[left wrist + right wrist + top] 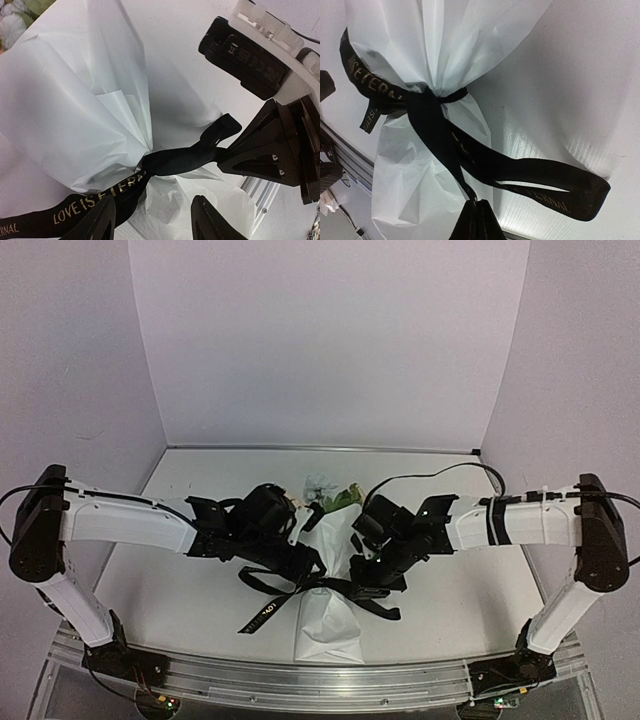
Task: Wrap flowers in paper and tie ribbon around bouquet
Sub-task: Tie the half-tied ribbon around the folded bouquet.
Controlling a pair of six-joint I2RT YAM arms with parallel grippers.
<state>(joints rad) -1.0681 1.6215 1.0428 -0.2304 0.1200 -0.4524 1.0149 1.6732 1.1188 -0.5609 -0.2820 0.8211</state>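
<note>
The bouquet lies mid-table between both arms, its flowers (335, 498) pointing away and the white paper (328, 625) flaring toward the front edge. The black ribbon (268, 612) with pale lettering is cinched round the paper's waist (427, 102). My right gripper (476, 212) is shut on a strand of ribbon just right of the waist, and a long loop (555, 187) trails on the table beside it. My left gripper (152, 222) hangs open over the lower paper (175, 200). The lettered ribbon (95, 202) runs past its left finger (92, 222) without being clamped.
The aluminium rail (300, 678) carrying both arm bases runs along the table's front edge, close under the paper's flared end. White backdrop walls close the table at the back and sides. The two wrists sit close together above the bouquet.
</note>
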